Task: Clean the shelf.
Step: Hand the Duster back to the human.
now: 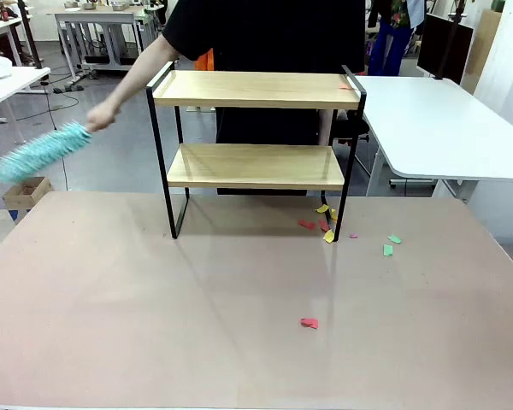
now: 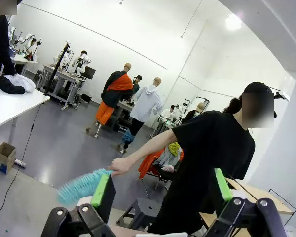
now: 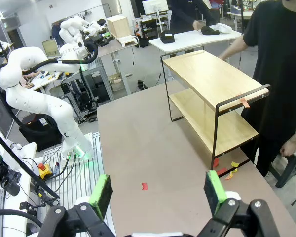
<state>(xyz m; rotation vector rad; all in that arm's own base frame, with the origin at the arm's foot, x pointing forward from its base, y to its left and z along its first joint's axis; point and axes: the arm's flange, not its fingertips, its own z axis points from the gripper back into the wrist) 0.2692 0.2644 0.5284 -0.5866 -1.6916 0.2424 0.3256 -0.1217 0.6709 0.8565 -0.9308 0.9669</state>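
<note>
Evidently we keep both tools, left tool [image 2: 160, 195] and right tool [image 3: 158, 190], spread and empty, since the shelf [image 3: 214, 94] stands ahead of the right tool while the person's hand [image 1: 103, 115] swings the duster [image 1: 38, 152].

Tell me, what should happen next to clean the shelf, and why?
Probably the left tool should take the duster from the person's hand, then dust the shelf's top board, right end: a red paper scrap sits there.

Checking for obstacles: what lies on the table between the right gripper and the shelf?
Right wrist view: one red paper scrap between right gripper and shelf.
</note>
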